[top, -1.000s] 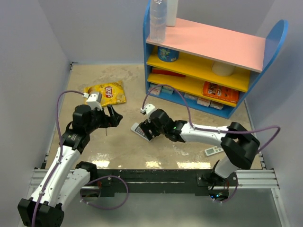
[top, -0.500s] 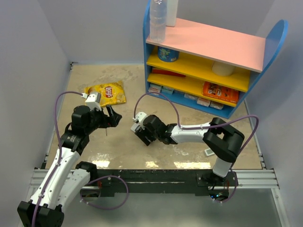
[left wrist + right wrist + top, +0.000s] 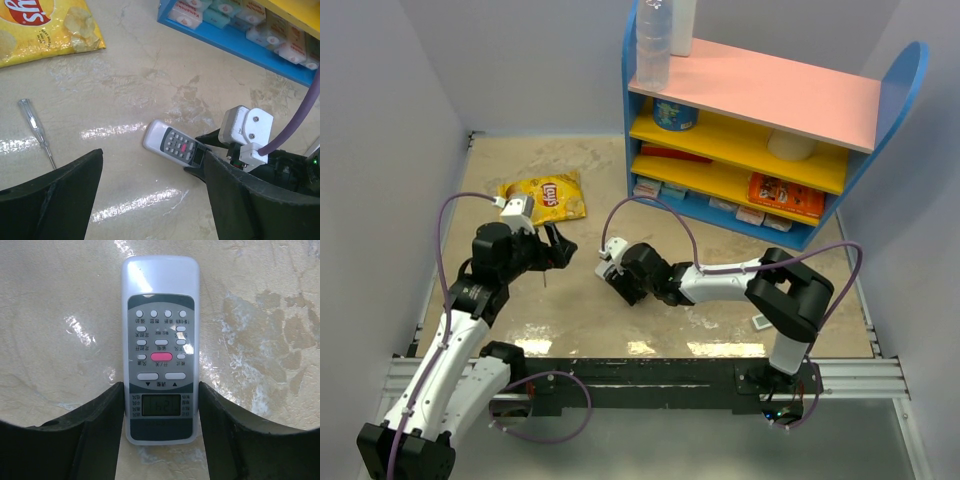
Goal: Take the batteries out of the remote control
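My right gripper (image 3: pixel 161 390) is low over the table, its fingers pressed on both sides of a wide rounded white device (image 3: pixel 160 330) with buttons, a pink key and a small display, lying face up. The device also shows in the left wrist view (image 3: pixel 172 145). In the top view the right gripper (image 3: pixel 618 276) covers it. The slim remote control (image 3: pixel 760 322) shows only as a small white bit behind the right arm's elbow. No batteries are in view. My left gripper (image 3: pixel 560 250) is open and empty, held above the table left of the device.
A clear-handled screwdriver (image 3: pixel 35 130) lies on the table at the left. A yellow chip bag (image 3: pixel 545 197) lies at the back left. A blue shelf unit (image 3: pixel 750 130) with boxes and packets stands at the back right.
My right gripper has moved left and down over the wide white device and now clasps its display end. The right arm now hides most of the slim remote. The left arm has hardly moved.
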`<state>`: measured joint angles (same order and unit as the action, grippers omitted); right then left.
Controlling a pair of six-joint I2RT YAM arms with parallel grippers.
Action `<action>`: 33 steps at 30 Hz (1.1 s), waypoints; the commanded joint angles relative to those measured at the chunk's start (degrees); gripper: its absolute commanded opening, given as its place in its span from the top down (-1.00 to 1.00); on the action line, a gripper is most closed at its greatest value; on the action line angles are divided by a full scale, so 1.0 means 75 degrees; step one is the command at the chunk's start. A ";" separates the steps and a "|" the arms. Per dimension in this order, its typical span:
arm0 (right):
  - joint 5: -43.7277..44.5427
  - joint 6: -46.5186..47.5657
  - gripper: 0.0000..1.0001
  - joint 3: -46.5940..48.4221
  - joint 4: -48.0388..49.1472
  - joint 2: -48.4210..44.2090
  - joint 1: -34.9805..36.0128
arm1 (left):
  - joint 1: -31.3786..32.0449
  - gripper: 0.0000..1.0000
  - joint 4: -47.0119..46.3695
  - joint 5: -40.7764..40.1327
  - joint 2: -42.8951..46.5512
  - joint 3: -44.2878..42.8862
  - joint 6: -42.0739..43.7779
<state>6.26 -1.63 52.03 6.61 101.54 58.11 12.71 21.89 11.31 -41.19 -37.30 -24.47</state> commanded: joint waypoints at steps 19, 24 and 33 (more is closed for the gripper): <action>-0.1468 -0.1435 0.22 -0.1277 0.1603 -0.3330 -0.0013 | -0.0054 -0.36 -0.2061 0.3728 -0.1750 0.0203 -0.2289; -0.1398 -0.1459 0.22 -0.1359 0.1567 -0.3471 -0.0013 | -0.0042 -0.27 -0.2789 0.4058 -0.1692 0.0835 -0.2924; -0.1257 -0.1365 0.17 -0.1254 0.1474 -0.3343 -0.0013 | -0.0042 0.43 -0.3903 0.4433 -0.1809 0.1434 -0.3780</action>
<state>-3.62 -12.01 41.76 14.98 76.79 58.06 12.64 0.32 41.06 -54.65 -27.68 -47.92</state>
